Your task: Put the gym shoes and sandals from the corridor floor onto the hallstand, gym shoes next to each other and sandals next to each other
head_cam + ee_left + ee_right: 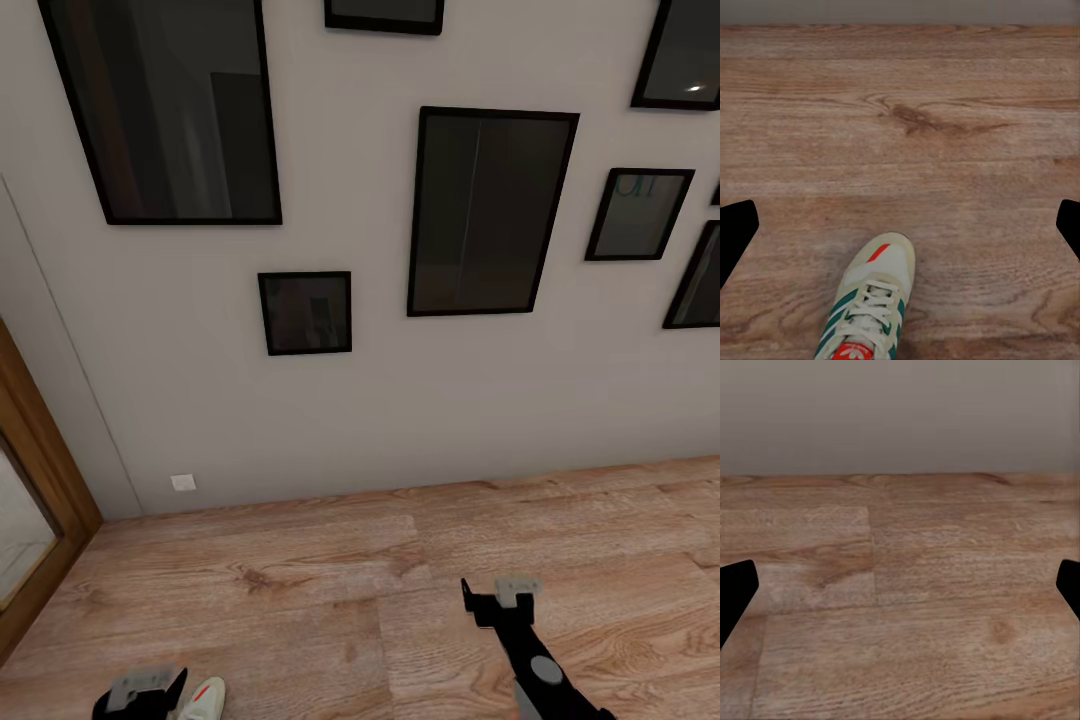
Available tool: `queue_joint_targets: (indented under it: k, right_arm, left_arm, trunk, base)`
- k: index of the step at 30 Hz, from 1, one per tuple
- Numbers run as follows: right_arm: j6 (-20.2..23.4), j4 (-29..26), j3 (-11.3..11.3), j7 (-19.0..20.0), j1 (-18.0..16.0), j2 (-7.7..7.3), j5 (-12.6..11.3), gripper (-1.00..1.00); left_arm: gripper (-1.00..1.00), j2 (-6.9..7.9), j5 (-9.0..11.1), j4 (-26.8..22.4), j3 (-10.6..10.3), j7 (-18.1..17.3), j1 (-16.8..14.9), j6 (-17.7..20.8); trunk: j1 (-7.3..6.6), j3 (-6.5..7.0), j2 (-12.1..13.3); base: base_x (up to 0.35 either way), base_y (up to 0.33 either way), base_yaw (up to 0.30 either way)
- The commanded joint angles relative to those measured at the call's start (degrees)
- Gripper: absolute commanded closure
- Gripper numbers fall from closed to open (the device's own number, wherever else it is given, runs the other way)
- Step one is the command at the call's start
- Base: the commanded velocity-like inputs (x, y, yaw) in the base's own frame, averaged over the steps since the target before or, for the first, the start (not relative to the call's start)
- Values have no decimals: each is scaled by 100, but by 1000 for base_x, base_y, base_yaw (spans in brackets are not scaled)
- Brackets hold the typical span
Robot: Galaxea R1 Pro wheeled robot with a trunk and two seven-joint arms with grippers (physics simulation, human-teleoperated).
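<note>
One gym shoe (870, 307), cream with green stripes and a red-orange toe mark, lies on the corridor floor (945, 120). In the head view its toe (207, 695) shows at the lower edge. My left gripper (900, 225) hangs over the shoe's toe end with its fingers spread wide, touching nothing; in the head view it (150, 695) is just left of the toe. My right gripper (495, 598) is open over bare planks (900, 607) further right, facing the wall. The sandals and the hallstand are out of view.
A pale wall (400, 420) with several black-framed pictures (490, 210) rises straight ahead, close behind the floor strip. A wooden door frame (40, 480) stands at the left, and a small white socket (183, 482) sits low on the wall.
</note>
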Motion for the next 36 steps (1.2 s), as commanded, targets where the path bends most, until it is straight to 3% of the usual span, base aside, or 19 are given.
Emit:
queue_joint_targets:
  k: [1, 4, 11, 25, 36]
  right_arm:
    - [109, -107, 47, -36, -3, -14, -61, -100]
    - [703, -578, 43, -23, 0, -29, -70, -100]
    - [1073, -946, 66, -27, 1, -27, -74, -100]
    - [1212, -1144, 38, -41, 1, -19, -72, -100]
    - [1210, -1141, 41, -42, 1, -19, -72, -100]
  left_arm:
    - [-100, 7, 8, 16, 35, -57, -46, 1]
    - [-100, 32, -50, 55, 21, -58, -172, 12]
    - [-100, 40, -90, 69, 10, -58, -215, 15]
    - [-100, 43, -146, 54, -3, -64, -182, -31]
    - [-100, 44, -300, 32, 7, -63, -184, -7]
  trunk:
    - [-1, -6, -2]
    - [-1, -6, -2]
    - [-1, -6, -2]
    - [-1, -6, -2]
    - [-1, -33, -2]
  base:
    - [0, 0, 0]
    - [0, 0, 0]
    - [0, 0, 0]
    - [0, 0, 0]
    - [-15, 8, 71]
